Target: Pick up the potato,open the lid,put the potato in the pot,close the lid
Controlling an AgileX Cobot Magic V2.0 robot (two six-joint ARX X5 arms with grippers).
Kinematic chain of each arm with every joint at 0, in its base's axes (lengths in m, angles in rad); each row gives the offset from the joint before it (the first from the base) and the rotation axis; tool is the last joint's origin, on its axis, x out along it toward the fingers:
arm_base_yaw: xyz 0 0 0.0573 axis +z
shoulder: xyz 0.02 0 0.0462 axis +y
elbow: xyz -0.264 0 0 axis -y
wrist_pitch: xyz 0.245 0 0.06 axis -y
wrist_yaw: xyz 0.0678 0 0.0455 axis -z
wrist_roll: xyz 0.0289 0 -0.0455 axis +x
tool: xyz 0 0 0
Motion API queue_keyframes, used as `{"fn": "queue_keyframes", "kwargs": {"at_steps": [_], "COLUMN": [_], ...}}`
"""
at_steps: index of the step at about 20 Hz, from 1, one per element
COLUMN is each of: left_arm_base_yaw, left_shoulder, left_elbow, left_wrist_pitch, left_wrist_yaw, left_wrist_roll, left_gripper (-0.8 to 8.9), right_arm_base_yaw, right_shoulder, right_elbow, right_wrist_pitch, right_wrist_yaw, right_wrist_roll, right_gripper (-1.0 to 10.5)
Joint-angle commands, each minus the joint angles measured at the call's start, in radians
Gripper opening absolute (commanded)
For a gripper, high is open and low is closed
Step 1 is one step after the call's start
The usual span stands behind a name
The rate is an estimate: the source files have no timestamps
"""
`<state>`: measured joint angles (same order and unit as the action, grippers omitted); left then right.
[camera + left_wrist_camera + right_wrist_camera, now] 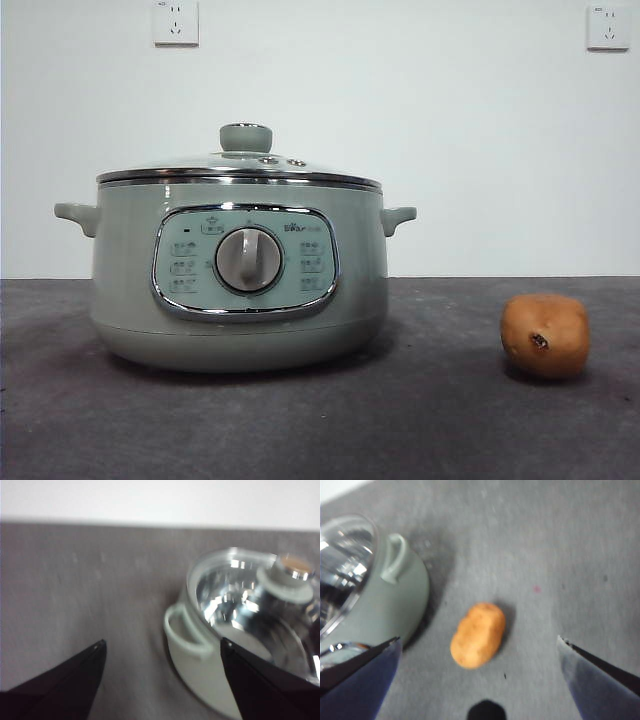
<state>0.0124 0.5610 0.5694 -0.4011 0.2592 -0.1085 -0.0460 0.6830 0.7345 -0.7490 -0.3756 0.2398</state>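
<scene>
Only wrist views show parted fingers (360,675) above potato (478,635).

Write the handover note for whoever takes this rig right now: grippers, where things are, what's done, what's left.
Left gripper: open, empty, in the air near the pot, by one side handle.
Right gripper: open, empty, above the potato.
Potato: on the table, apart from the pot, untouched.
Lid: seated on the pot, knob up.
Neither arm shows in the front view.
Done: nothing yet.
Left: grasp the potato, lift the lid by its knob, put the potato in the pot, set the lid back on.
</scene>
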Motion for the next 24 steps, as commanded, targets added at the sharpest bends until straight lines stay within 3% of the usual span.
{"fn": "queue_keyframes", "kwargs": {"at_steps": [1,3,6,10,13,18,24], "left_arm_base_yaw": [0.002,0.002,0.002,-0.01,-0.03,-0.06,-0.067], "left_shoulder": [0.044,0.11,0.213,0.306,0.34,0.346,0.346], "left_elbow": [0.034,0.069,0.126,0.185,0.217,0.225,0.225], "left_wrist_pitch": [-0.056,-0.117,-0.173,-0.223,-0.26,-0.269,-0.293], "left_wrist_yaw": [0.046,0.1,0.149,0.172,0.171,0.193,0.193], "left_wrist_roll": [-0.046,-0.045,-0.037,-0.018,-0.011,-0.011,-0.011], "left_gripper": [3.86,3.88,6.13,6.29,6.29,6.28,6.28], "right_arm_base_yaw": [0.001,0.001,0.032,0.144,0.25,0.4,0.439], "right_shoulder": [0.052,0.119,0.23,0.378,0.481,0.667,0.855], "right_elbow": [0.03,0.055,0.1,0.16,0.198,0.282,0.322], "right_wrist_pitch": [-0.045,-0.079,-0.121,-0.171,-0.172,-0.142,-0.056], "right_wrist_yaw": [-0.027,-0.072,-0.098,-0.087,0.003,0.23,0.277], "right_wrist_roll": [0.003,-0.006,-0.029,-0.027,0.036,0.147,0.234], "right_gripper": [5.7,5.8,7.9,7.9,7.9,7.8,7.8]}}
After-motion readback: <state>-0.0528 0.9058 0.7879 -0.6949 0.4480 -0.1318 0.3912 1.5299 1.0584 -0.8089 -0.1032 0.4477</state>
